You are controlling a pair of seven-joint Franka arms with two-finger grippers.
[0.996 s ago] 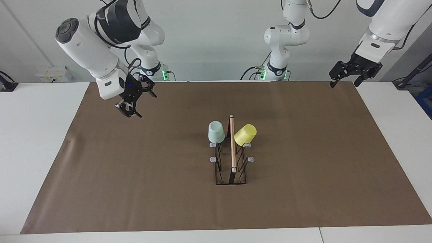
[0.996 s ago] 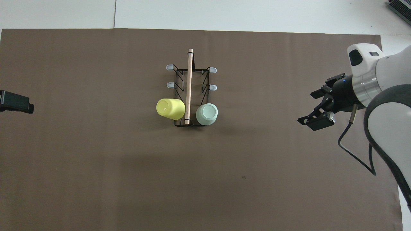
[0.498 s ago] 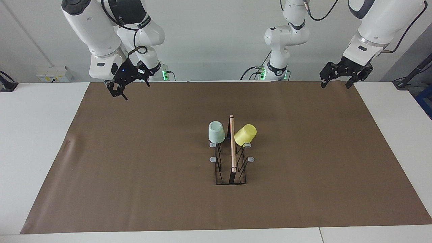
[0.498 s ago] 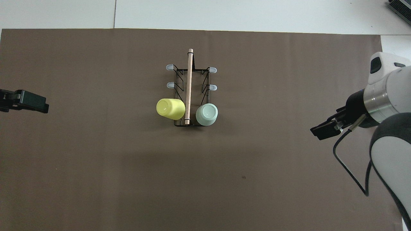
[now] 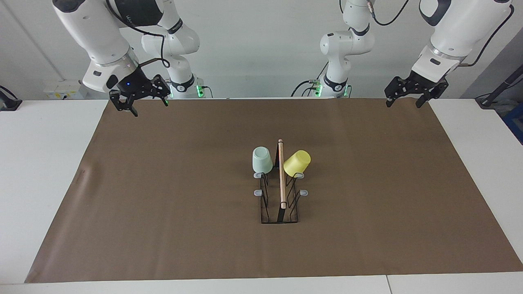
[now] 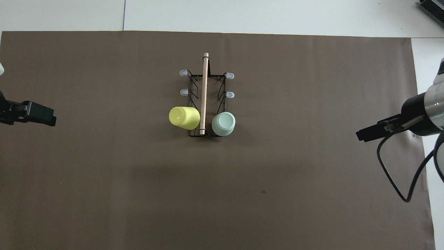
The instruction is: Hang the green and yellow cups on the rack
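The black wire rack (image 5: 282, 192) with a wooden rod stands in the middle of the brown mat. The mint green cup (image 5: 262, 160) hangs upside down on the peg nearest the robots on the right arm's side. The yellow cup (image 5: 297, 163) hangs tilted on the matching peg on the left arm's side. The overhead view shows the rack (image 6: 204, 90), the yellow cup (image 6: 184, 117) and the green cup (image 6: 223, 124). My right gripper (image 5: 143, 108) is open and empty, raised over the mat's corner by its base. My left gripper (image 5: 402, 104) is open and empty over the mat's other robot-side corner. Both also show in the overhead view, left (image 6: 38, 114) and right (image 6: 369, 133).
The brown mat (image 5: 163, 212) covers most of the white table (image 5: 45, 171). The rack's other grey-tipped pegs (image 5: 258, 192) carry nothing.
My right gripper has risen and drawn back from over the mat toward its own base and the mat's edge. My left gripper has shifted slightly. The cups and the rack have not moved.
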